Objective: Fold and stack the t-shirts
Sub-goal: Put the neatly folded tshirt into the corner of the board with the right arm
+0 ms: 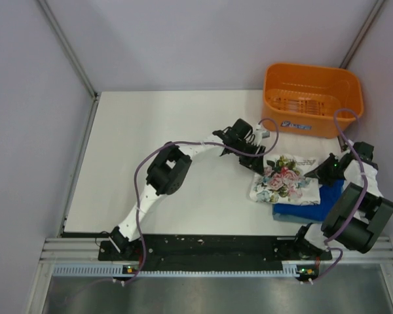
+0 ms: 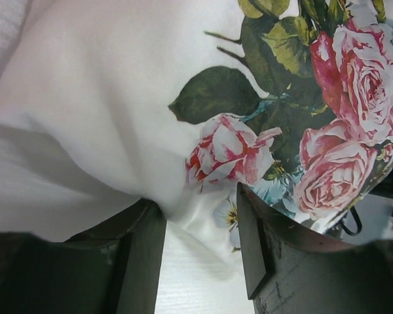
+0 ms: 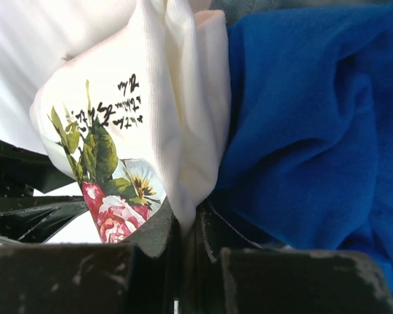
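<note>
Jaws of right gripper (image 3: pixel 188 230) nearly closed, pinching fold of floral t-shirt (image 1: pixel 285 178); left gripper (image 2: pixel 200 226) jaws apart, hem between, seemingly unclamped; shirt overlaps blue t-shirt (image 1: pixel 309 208), before basket (image 1: pixel 312 98); cloth light, limp; best held at corners.

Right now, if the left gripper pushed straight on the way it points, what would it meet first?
The floral t-shirt: its white cloth sits directly ahead of the open left gripper, with a fold dipping into the gap. What lies behind the cloth is hidden.
</note>
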